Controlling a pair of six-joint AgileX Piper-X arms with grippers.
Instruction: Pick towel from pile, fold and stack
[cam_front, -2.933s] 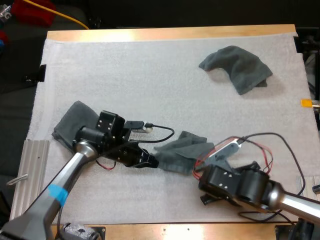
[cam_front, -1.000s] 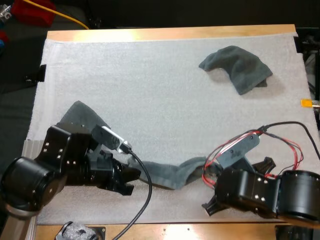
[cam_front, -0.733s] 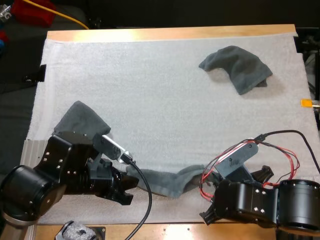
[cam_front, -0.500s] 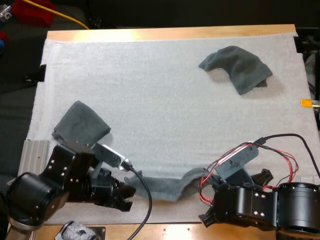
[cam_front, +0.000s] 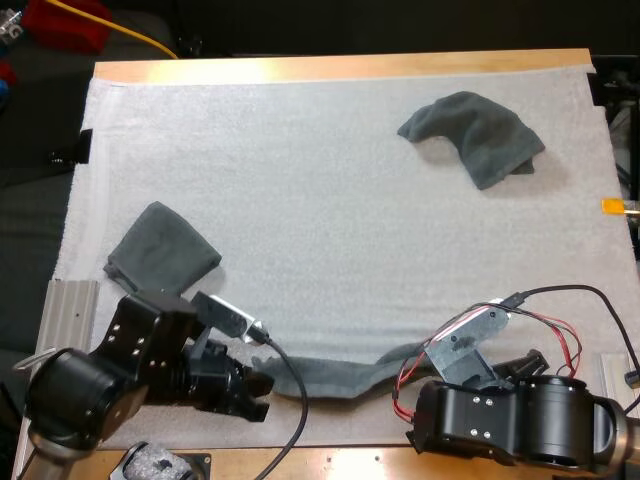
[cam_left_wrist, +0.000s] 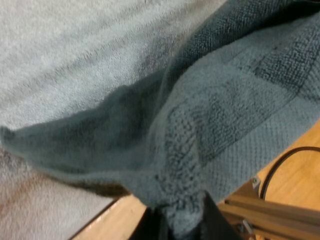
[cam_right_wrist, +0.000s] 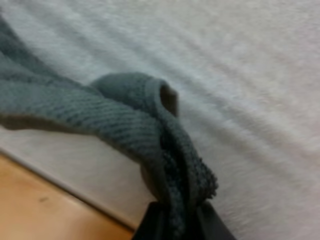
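The left arm (cam_front: 85, 385) and right arm (cam_front: 510, 420) had bulky, glossy black housings dotted with small silver screws; the left gripper (cam_left_wrist: 181, 225) and right gripper (cam_right_wrist: 176, 220) had black fingers.

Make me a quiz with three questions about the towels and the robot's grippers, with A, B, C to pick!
1. Where is the crumpled towel? A far right of the mat B near left corner C off the table
2. How many towels lie on the mat? A one B two C five
3. What are the left gripper and right gripper doing? A open B shut on the stretched towel C holding a cube
Answers: 1A, it lies far right. 2B: crumpled and the folded towel. 3B, both wrist views show cloth pinched.
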